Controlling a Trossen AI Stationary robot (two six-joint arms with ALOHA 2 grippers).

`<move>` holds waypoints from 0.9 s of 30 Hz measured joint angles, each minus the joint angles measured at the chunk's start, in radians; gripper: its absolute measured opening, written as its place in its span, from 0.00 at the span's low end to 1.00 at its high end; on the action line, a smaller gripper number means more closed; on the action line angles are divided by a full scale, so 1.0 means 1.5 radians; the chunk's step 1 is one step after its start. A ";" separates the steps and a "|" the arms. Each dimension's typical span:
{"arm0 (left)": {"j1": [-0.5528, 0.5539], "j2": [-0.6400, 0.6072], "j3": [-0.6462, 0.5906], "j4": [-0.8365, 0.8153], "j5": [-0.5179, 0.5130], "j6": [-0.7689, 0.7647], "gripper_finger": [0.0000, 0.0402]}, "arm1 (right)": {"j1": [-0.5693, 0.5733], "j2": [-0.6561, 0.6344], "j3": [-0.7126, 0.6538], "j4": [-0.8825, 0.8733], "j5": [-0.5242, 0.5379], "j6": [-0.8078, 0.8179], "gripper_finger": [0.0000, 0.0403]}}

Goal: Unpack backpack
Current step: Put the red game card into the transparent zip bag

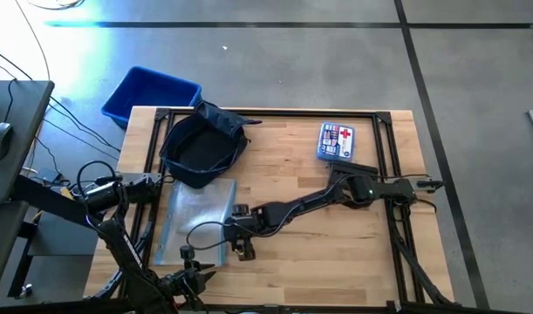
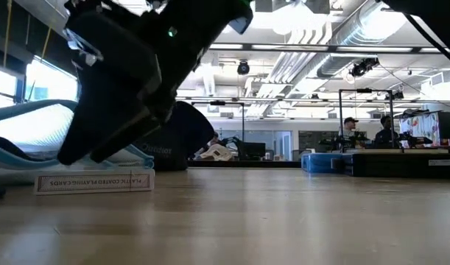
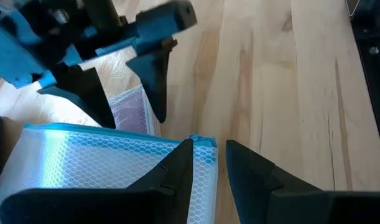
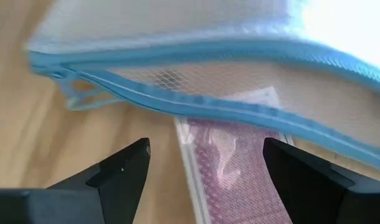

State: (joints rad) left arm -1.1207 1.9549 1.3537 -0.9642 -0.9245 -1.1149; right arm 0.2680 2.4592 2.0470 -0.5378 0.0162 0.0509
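Wooden tabletop (image 1: 336, 244), pale planks in a black frame, and both arms are over its near-left part. At the far-left corner sits the backpack (image 1: 202, 146), dark navy, mouth gaping upward with its dark lining showing, and just beyond the table's corner is a blue bin (image 1: 148, 92). On the far right of the table lies a white and blue box with a red cross (image 1: 337, 141), well apart from everything else.

Down front, a clear mesh pouch with a light-blue zipper (image 1: 194, 218) lies flat just in front of the backpack. The right gripper (image 1: 241, 246) reaches across from the right side and hangs at the pouch's near-right edge, fingers (image 4: 124, 171) spread wide, straddling a pack of playing cards (image 4: 230, 171) that pokes out from beneath the pouch's zipper edge; nothing is gripped. The left gripper (image 3: 205, 163) comes in at the near edge, its fingers narrowly parted right at the pouch's corner, with the zipper edge at the gap between them. Whether they pinch it, I cannot tell.
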 joint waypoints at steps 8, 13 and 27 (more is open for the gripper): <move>0.000 0.000 0.000 0.001 0.002 0.000 0.18 | -0.020 -0.002 0.026 -0.059 0.003 -0.045 0.74; 0.000 0.000 0.000 0.001 0.010 0.000 0.18 | -0.048 0.009 0.024 -0.052 -0.039 -0.019 0.74; 0.000 0.000 0.000 0.001 0.020 0.000 0.18 | -0.052 0.072 0.027 -0.026 -0.133 -0.074 0.74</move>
State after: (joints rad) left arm -1.1213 1.9549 1.3533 -0.9633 -0.8944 -1.1145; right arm 0.1900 2.5675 2.0872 -0.5761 -0.1826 -0.0604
